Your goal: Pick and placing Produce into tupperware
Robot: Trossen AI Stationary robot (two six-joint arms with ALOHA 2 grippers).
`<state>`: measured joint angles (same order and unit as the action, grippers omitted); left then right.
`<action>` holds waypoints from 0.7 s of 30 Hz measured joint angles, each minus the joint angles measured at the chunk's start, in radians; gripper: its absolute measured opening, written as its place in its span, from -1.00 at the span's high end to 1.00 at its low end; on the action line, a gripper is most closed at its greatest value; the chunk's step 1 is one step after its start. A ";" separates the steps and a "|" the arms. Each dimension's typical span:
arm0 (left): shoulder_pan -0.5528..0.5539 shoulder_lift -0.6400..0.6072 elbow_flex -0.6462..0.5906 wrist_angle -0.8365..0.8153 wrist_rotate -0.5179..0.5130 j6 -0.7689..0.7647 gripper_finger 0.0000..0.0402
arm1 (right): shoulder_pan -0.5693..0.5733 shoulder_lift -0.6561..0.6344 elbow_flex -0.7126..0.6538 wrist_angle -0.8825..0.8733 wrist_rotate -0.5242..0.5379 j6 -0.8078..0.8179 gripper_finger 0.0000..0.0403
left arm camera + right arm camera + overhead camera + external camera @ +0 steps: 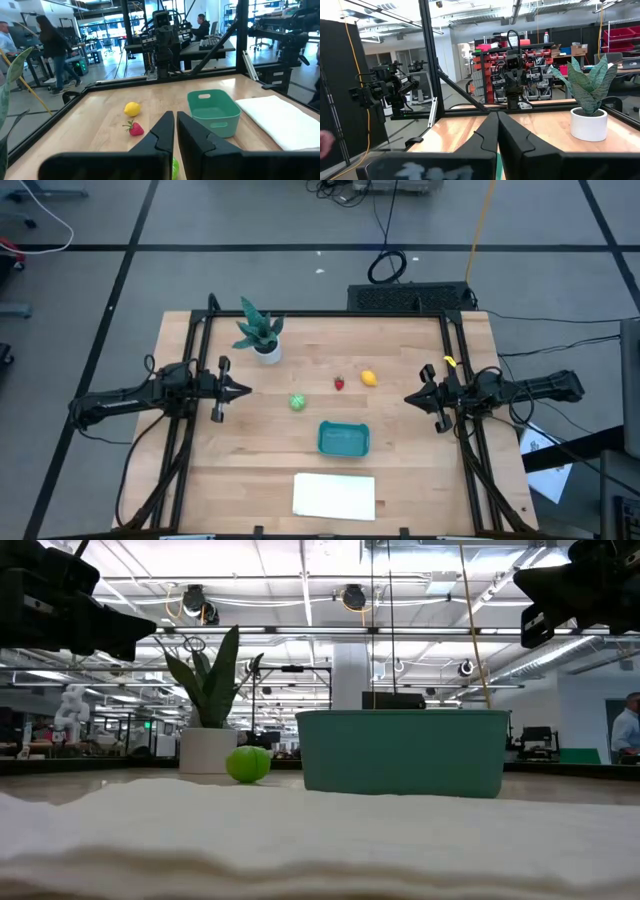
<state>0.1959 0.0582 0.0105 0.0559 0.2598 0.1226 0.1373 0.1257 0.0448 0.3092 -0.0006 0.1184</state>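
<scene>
The worktop (200,470) is a light wooden board with a dark frame along its edges. A potted plant (260,332) in a white pot stands near the far left corner. Toward the middle lie three small toy pieces: a green ball (297,402), a red strawberry (339,383) and a yellow lemon (368,378), the strawberry and the lemon near each other, the ball apart from them on the plant's side. Nearer the front sits a teal container (343,439), empty. A flat white cloth (334,496) lies at the front edge, just beside the container.
</scene>
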 joint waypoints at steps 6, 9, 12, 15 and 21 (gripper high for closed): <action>0.000 0.000 0.000 0.000 0.000 0.000 0.87 | 0.000 0.000 0.000 0.001 0.000 0.000 1.00; 0.000 0.000 0.000 0.000 0.000 0.000 0.87 | 0.000 0.000 0.000 0.002 0.000 0.000 1.00; 0.000 0.000 0.000 0.000 0.000 0.000 0.87 | 0.000 0.000 0.000 0.003 0.000 0.000 1.00; 0.000 0.000 0.000 0.000 0.000 0.000 0.87 | 0.000 0.000 0.000 0.009 0.000 0.000 1.00; 0.000 0.000 0.000 0.003 0.000 0.000 0.87 | 0.000 0.000 0.000 0.017 0.000 0.000 1.00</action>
<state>0.1959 0.0582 0.0105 0.0584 0.2600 0.1223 0.1374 0.1253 0.0448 0.3265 -0.0009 0.1184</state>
